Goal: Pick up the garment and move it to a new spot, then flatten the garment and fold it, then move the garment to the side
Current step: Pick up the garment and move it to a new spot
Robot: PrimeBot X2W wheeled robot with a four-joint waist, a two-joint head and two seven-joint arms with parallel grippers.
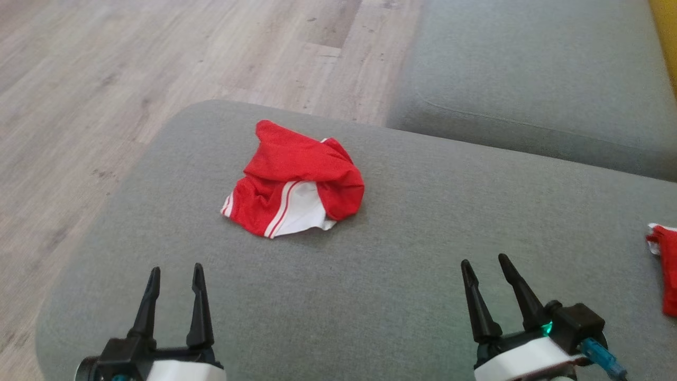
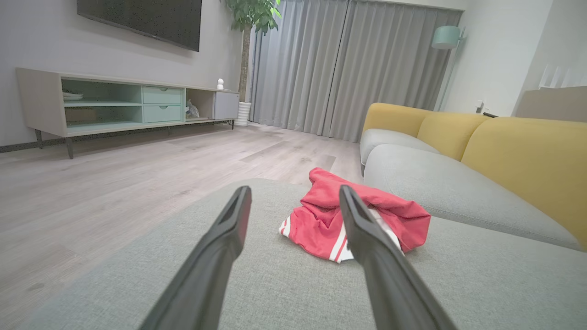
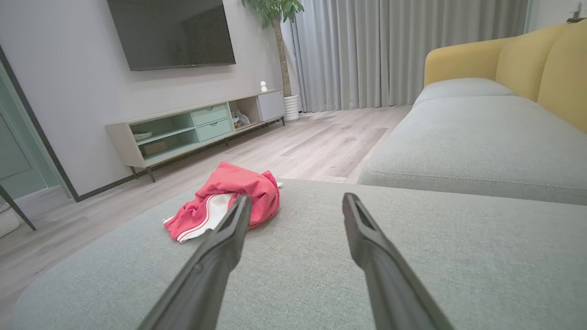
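One crumpled garment [image 1: 296,180] lies on the grey cushion [image 1: 402,312], toward its far edge and a little left of centre in the head view, well ahead of both grippers. It is bright red, of thin and faintly shiny cloth, bunched into a loose heap rather than spread flat. Its upper part is a broad red fold that rolls over on the right into a puffed lump. Below that, a white panel shows at the near edge, bordered by narrow white and red stripes running on a slant. More thin white stripes mark the hem at the lower-left corner, and a sliver of white peeks out near the top. What kind of garment it is cannot be told from this heap.

The left gripper [image 1: 176,267] sits at the lower left of the head view, its two dark fingers spread wide with nothing between them, pointing toward the garment. In the left wrist view one finger overlaps the red cloth, but the head view shows them well apart. The right gripper [image 1: 484,259] sits at the lower right, its jaws equally wide and empty, with the garment off to its left.

A second piece of red-and-white cloth [image 1: 664,264] lies on the same cushion, cut off by the right edge of the head view. Beyond the cushion are a pale wood floor [image 1: 106,79] and a grey sofa seat [image 1: 529,69] with yellow backrests [image 2: 527,156].
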